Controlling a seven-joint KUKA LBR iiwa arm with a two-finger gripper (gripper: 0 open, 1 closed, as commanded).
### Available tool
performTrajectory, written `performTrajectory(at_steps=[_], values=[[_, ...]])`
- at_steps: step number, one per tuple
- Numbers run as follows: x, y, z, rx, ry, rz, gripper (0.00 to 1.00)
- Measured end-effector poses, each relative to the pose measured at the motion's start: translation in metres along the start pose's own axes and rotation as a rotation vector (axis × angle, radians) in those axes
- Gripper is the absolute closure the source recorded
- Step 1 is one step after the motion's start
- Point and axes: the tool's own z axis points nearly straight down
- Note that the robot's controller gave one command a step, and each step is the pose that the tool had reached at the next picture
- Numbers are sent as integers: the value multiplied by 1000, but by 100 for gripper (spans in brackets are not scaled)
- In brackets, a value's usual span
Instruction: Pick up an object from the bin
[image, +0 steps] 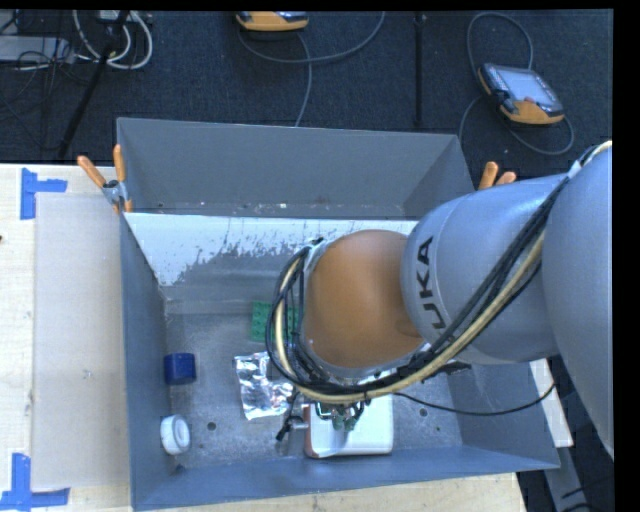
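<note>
My gripper (338, 414) reaches down near the bin's front wall, mostly hidden under the arm's wrist. Right under it lies a white, flat, box-like thing (358, 435); whether the gripper touches it I cannot tell. A crumpled piece of silver foil (260, 386) lies just left of the gripper, with a small dark piece (288, 428) at its lower right corner. A green thing (264, 320) peeks out behind the foil, partly covered by the arm.
A blue cube-like block (180, 367) sits at the left of the bin floor. A small white round cap or bottle (174, 433) lies in the front left corner. The arm and its orange cover hide the bin's middle and right.
</note>
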Motion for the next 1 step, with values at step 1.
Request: performTrajectory(at_steps=[1], values=[[-89, 9, 80, -3, -12, 70, 0]])
